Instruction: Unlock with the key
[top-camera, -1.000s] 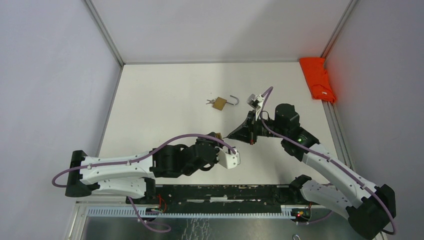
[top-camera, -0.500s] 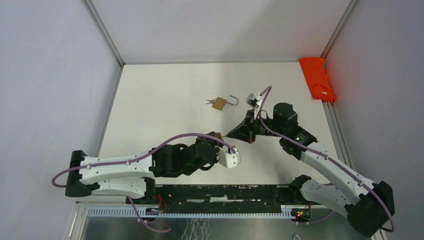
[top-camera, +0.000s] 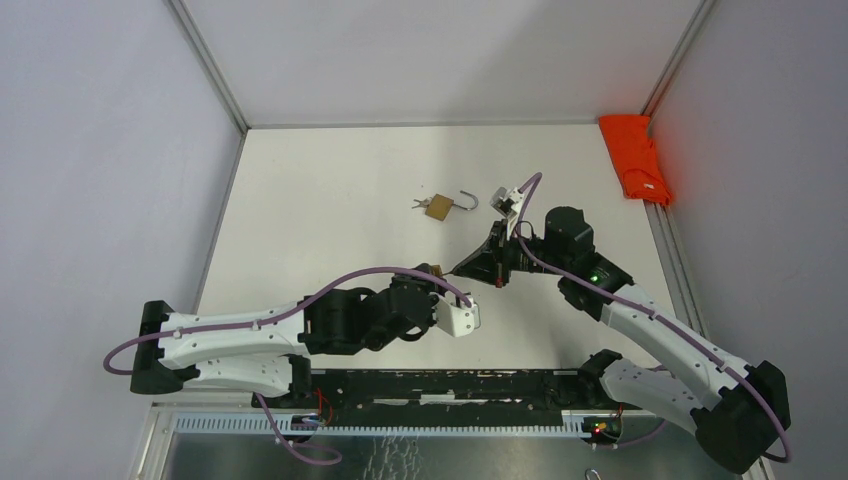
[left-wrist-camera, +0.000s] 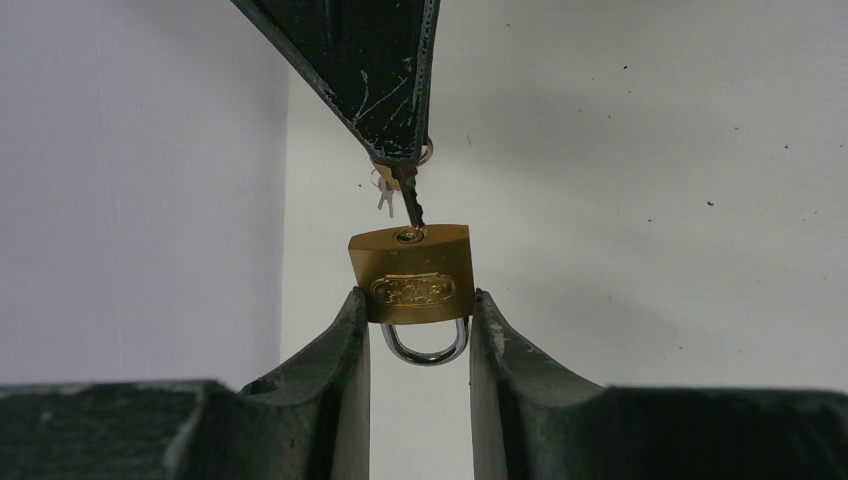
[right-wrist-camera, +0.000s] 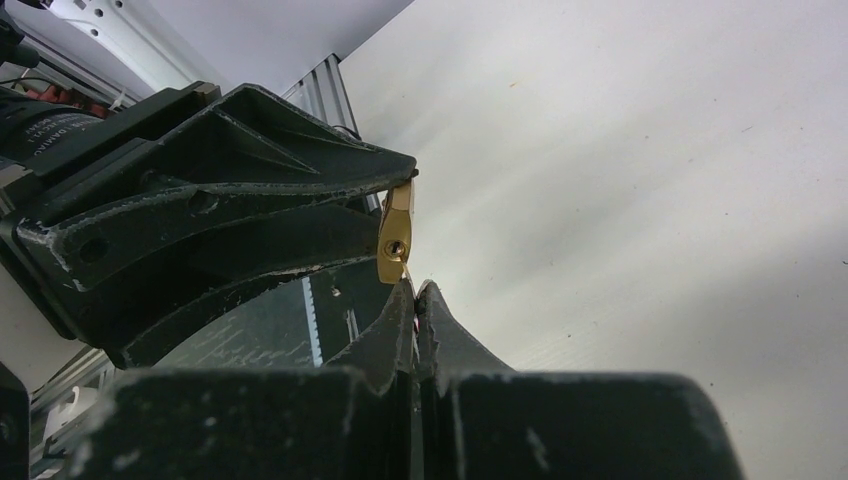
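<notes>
Left wrist: key at padlock keyhole; overhead unclear

Key tip at padlock (brass body)

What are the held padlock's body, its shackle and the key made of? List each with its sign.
Padlock body: likely brass, going by the yellow-gold satin sheen and the stamped oval label.
Shackle: probably polished steel, as it is silver and bright.
Key: some metal that looks dark here. It is too shadowed to tell the finish.
</notes>
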